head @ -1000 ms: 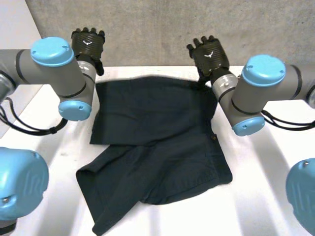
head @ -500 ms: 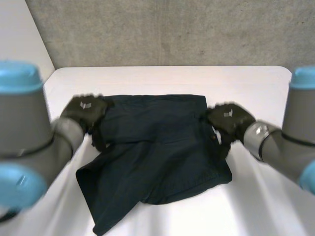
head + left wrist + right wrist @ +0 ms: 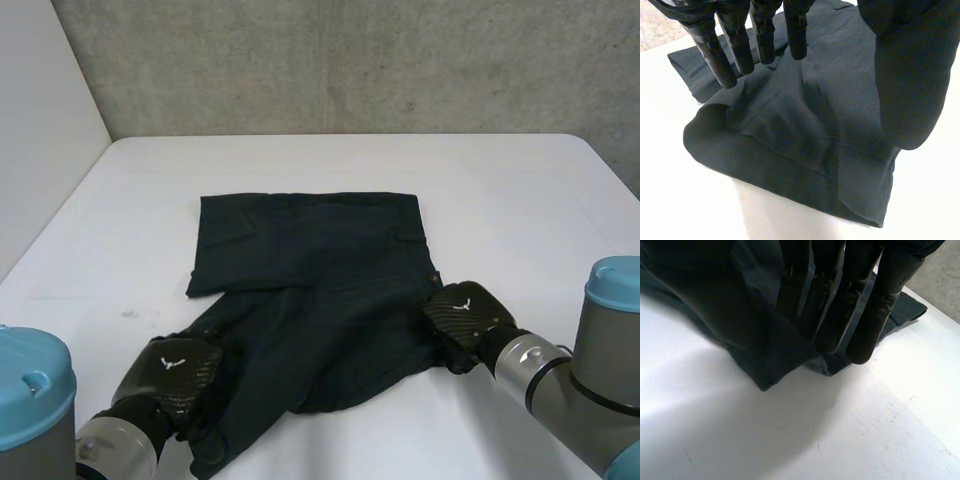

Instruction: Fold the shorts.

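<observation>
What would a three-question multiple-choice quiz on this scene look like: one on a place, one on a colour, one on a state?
1. Where on the shorts is the right hand?
A. At the far edge
B. At the near right corner
C. In the middle

2. What colour are the shorts?
A. Red
B. Yellow
C. Dark, near black

3. How are the fingers of the left hand?
A. Straight, over the cloth
B. Curled into a fist
C. Wrapped round a cup

Answers:
1 B: the head view shows the right hand at the cloth's near right corner.
2 C: the cloth is dark against the white table.
3 A: the left wrist view shows the fingers straight and apart from the thumb, above a leg's hem, so the hand is open.
</observation>
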You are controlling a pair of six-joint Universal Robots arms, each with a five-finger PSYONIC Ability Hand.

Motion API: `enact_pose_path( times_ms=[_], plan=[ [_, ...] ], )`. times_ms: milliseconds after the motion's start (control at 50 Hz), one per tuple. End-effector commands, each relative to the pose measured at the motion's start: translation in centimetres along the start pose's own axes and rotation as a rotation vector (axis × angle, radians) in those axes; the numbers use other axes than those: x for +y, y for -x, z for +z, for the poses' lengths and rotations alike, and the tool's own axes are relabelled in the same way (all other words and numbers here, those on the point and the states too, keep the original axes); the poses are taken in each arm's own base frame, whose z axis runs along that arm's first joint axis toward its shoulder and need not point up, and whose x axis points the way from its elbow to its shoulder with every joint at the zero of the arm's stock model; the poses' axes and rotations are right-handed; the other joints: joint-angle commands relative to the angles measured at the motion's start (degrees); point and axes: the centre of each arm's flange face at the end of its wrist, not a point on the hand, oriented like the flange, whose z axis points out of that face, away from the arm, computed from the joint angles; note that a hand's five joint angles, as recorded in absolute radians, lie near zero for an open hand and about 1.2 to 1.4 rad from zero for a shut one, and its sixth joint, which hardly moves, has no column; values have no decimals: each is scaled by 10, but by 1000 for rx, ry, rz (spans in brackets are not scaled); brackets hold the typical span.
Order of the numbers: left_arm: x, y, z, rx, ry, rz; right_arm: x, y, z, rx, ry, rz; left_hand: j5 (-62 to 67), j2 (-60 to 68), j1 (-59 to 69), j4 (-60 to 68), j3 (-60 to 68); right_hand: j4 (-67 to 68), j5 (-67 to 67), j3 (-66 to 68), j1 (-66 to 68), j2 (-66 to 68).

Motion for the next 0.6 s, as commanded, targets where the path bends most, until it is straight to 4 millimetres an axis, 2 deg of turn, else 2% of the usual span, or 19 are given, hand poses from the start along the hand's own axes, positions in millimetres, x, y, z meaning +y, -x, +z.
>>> enact_pose_path(
  times_ms=[20,280,420,500,600],
  plan=[
    [9,-14,0,40,28,41,0,-1,3,8,-23,-9,43,44,44,43,46,130,164,134,270,130],
    [18,-22,9,-11,34,79,-4,-5,-1,37,-24,-3,109,110,110,109,111,130,164,134,270,130],
    [19,-21,17,-61,-1,83,-6,-8,-2,61,-20,-3,349,350,350,349,351,130,164,134,270,130],
    [23,-22,24,-70,-1,91,-9,-11,-5,86,-23,-13,594,595,596,595,597,130,164,134,270,130],
    [24,-22,22,-69,4,116,-19,-13,-11,97,-31,-44,617,618,618,617,619,130,164,134,270,130]
  ],
)
